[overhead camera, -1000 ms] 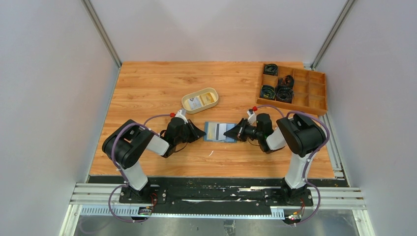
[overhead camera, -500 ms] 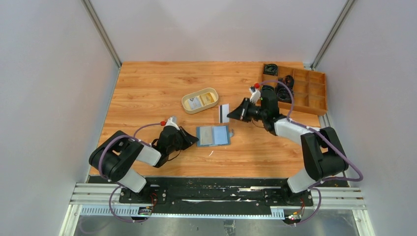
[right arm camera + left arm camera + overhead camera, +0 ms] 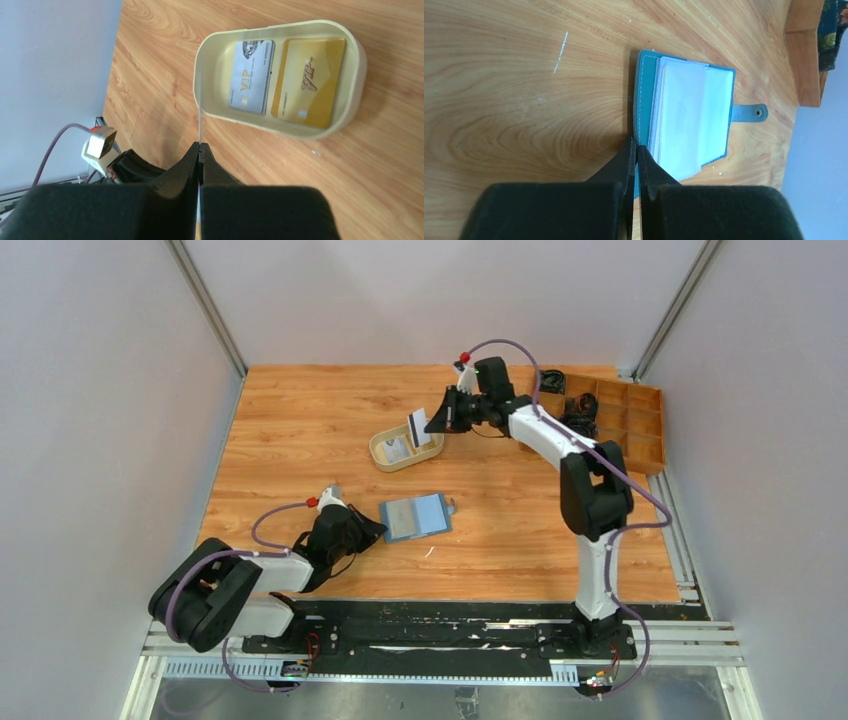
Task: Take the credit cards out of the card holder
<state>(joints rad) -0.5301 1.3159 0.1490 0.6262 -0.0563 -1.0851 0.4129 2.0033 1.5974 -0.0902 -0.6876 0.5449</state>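
The right pincer (image 3: 431, 423) pinches a credit card (image 3: 417, 427) over the tray (image 3: 356, 75), risen from mid-frame; the left pincer (image 3: 636, 150) nips the card holder (image 3: 414, 517) by its edge.

silver card (image 3: 252, 75): "VIP" | gold card (image 3: 308, 82): "VIP" | smaller print on both: unreadable (too tiny)

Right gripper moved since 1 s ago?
Yes. The right gripper, shut on a card, travelled from beside the card holder toward the table's far side and left, and is now over the cream tray.
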